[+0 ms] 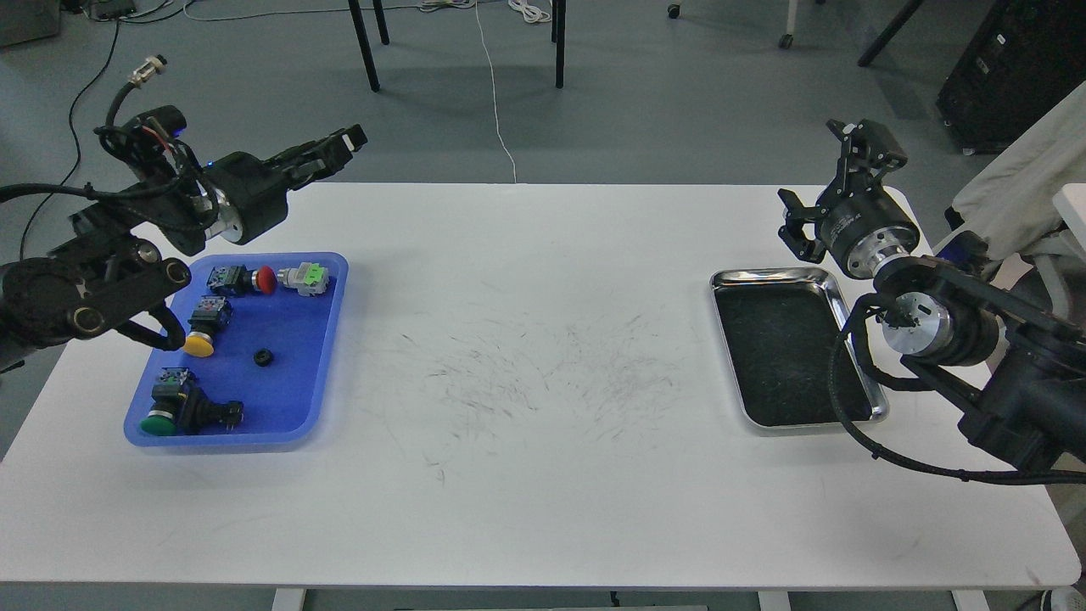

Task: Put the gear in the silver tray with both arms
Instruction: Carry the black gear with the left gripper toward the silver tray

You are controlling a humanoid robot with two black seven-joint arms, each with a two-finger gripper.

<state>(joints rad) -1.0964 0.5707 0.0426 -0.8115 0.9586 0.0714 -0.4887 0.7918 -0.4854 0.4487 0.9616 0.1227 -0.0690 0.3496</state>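
**On the way: the gear is in the left end effector**

Clearly, the gear is already grasped. On the far left, the left end effector (339, 146) hangs above the back edge of the tabletop (526, 356), behind the blue tray (327, 356). Its fingers look close together and hold the gear, but they are seen at a slant, so I cannot tell the gap for sure.

Inside the blue tray lie several push-button switches: a red button (265, 279), a green-and-white part (307, 278), a yellow button (200, 344) and a green button (158, 422). Between them, on the bare blue bottom, sits another small black part, apart from the other pieces.

The middle of the tabletop carries only grey scratch marks.

On the right, the silver tray (855, 288) has nothing on its dark bottom. The right end effector (813, 191) is raised near the tray's back right corner, with its fingers spread wide and empty.

I judge that the step in hand is carrying the gear toward the handover. The next move asks the left arm to bring the gear toward the middle, where the right arm can take it.
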